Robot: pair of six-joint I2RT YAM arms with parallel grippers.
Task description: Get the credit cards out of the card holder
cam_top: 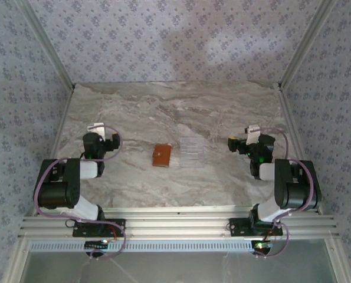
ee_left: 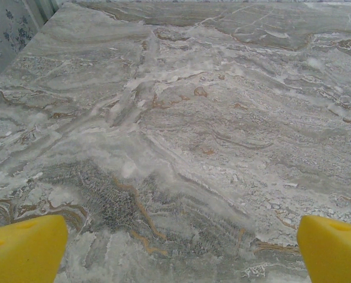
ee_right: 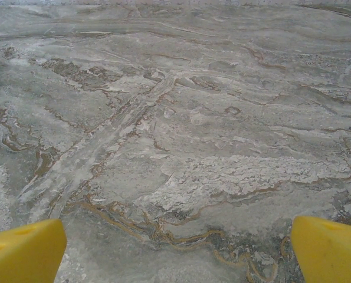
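The card holder (cam_top: 161, 155), a small flat brown wallet, lies closed on the marble table near the middle. The credit cards are hidden from view. My left gripper (cam_top: 98, 134) sits well to the left of the wallet, held out over the table. In the left wrist view its yellow fingertips (ee_left: 25, 247) stand wide apart over bare marble, so the left gripper (ee_left: 181, 247) is open and empty. My right gripper (cam_top: 243, 141) rests to the right of the tray. Its yellow fingertips (ee_right: 23, 250) are also spread wide, and the right gripper (ee_right: 178, 247) holds nothing.
A clear plastic rectangular tray (cam_top: 192, 151) lies just right of the wallet. Patterned walls (cam_top: 163, 41) enclose the table at the back and both sides. An aluminium rail (cam_top: 175, 224) runs along the near edge at the arm bases.
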